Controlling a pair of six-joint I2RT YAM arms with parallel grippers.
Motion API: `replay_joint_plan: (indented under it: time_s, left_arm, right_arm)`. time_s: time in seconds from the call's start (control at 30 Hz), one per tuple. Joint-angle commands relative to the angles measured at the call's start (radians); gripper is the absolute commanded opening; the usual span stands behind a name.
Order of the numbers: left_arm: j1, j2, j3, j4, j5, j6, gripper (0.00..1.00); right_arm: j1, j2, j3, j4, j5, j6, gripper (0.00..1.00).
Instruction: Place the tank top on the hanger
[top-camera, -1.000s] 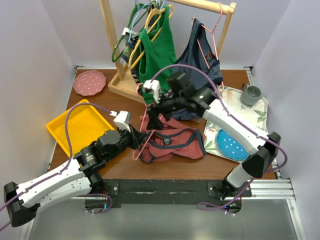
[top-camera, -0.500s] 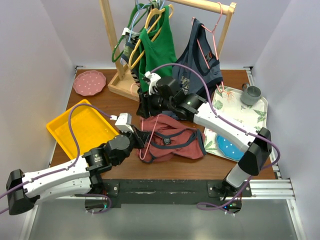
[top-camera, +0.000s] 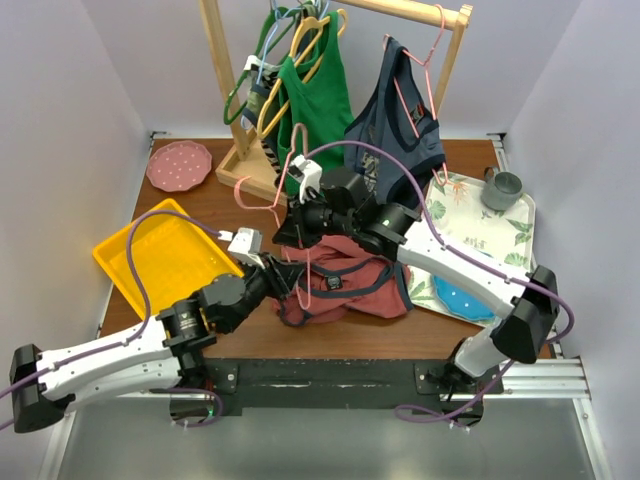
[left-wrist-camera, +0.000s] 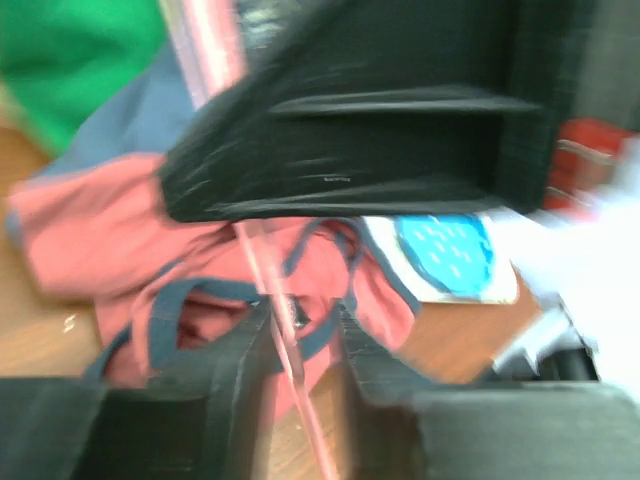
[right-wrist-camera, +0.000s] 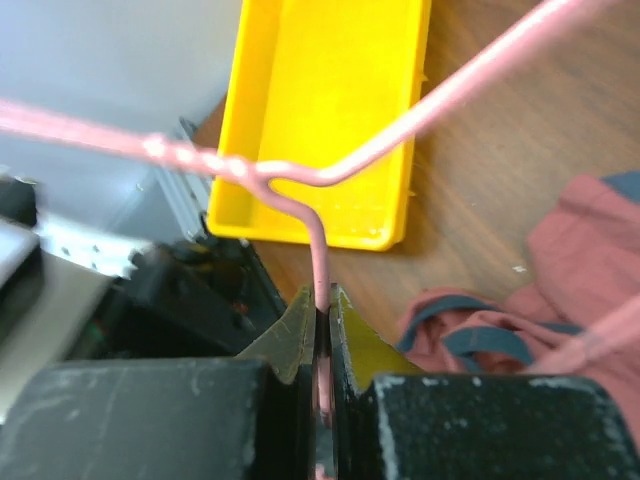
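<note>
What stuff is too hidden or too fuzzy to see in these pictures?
- Left wrist view: blur hides whether the left gripper touches the hanger.
- Top view: the right arm covers part of the tank top; its chest picture is too small.
- Right wrist view: the edges cut off most of the hanger beyond the right gripper.

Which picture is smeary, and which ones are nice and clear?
Left wrist view: smeary toward the edges, the tank top and the hanger still plain in the middle. Right wrist view: crisp where the right hand pinches the pink wire. Top view: clear and evenly lit, no glare.
</note>
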Motion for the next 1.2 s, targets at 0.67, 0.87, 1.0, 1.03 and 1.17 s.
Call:
replay_joint_plan:
  time_s: [0.67,0.87,1.0,1.03,1.17]
  left_arm:
    - [-0.004,-0.237,0.259,-0.364,0.539,1.367,0.84]
    - [-0.004,-0.14,0.281,-0.412,0.617,1.372,0.84]
    - [-0.004,-0.077,0.281,-0.446,0.68,1.354,0.82]
    - [-0.004,-0.067,0.276,-0.446,0.68,1.354,0.82]
    - [-0.004,-0.038,0.231,-0.372,0.654,1.363,0.81]
  right_arm:
    - [-0.145,-0.073,0.007,-0.997,-0.502,-1.321,0.0]
    - [-0.101,-0.058,0.027,-1.015,-0.447,-1.358,0.0]
    - [-0.097,-0.059,0.079,-1.049,-0.481,-1.383,0.0]
    - [-0.097,-0.059,0.088,-1.061,-0.487,-1.392,0.0]
    - [-0.093,-0.062,0.105,-1.115,-0.51,-1.439,0.0]
